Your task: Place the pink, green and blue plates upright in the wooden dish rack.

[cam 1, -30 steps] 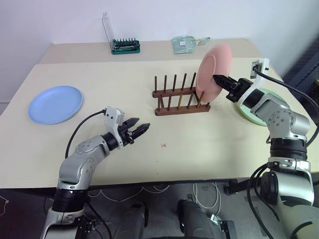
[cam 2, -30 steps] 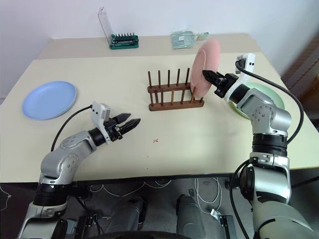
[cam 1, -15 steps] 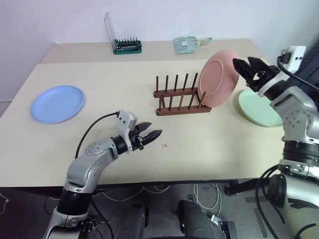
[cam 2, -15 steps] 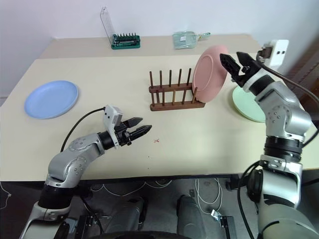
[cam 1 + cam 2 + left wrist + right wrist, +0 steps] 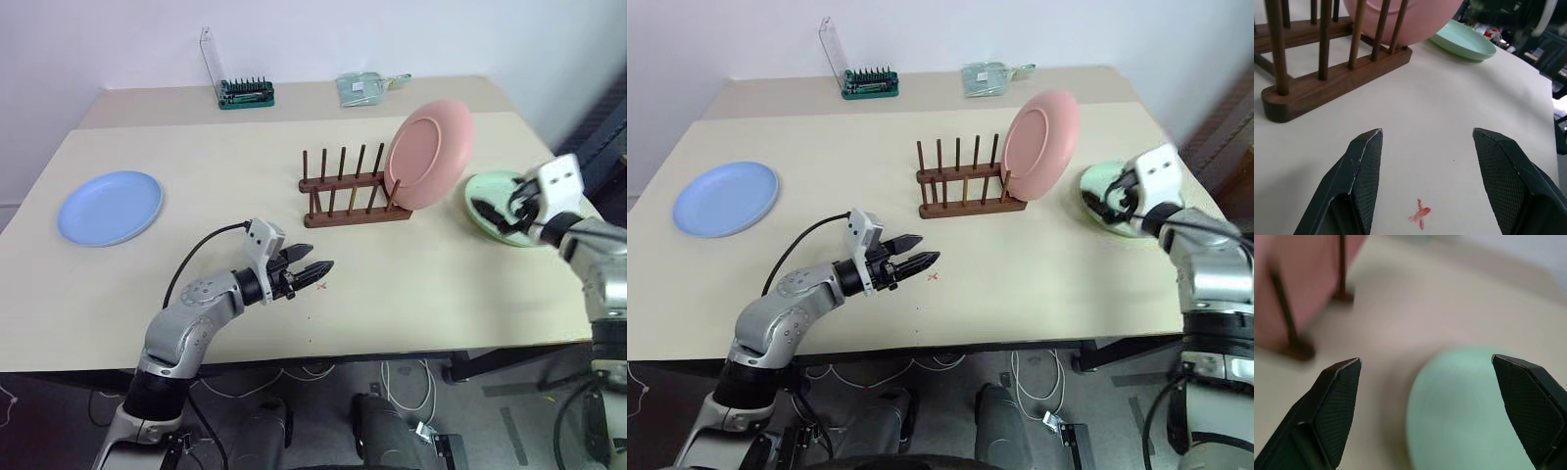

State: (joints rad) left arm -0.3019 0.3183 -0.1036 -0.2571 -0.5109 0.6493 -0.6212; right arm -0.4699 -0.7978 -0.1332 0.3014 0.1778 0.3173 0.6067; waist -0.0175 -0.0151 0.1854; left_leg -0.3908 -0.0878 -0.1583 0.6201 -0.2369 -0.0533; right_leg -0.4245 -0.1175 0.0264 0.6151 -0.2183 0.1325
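The pink plate (image 5: 428, 154) stands upright, leaning slightly, in the right-end slot of the wooden dish rack (image 5: 351, 199). To its right the green plate (image 5: 493, 188) lies flat on the table. My right gripper (image 5: 490, 210) hovers open just over it, and both fingers frame the green plate (image 5: 1469, 406) in the right wrist view. At the far left the blue plate (image 5: 110, 207) lies flat. My left gripper (image 5: 321, 273) is open and empty, low over the table in front of the rack (image 5: 1327, 78), pointing toward it.
A red X mark (image 5: 1419, 214) is on the table under the left gripper. A green tool case with a clear lid (image 5: 245, 90) and a clear packet (image 5: 364, 86) sit at the back edge. The table's right edge runs just beyond the green plate.
My right gripper let go of the pink plate, which stays in the rack. It opened wide and swung right and down to the green plate. My left gripper drifted slightly right.
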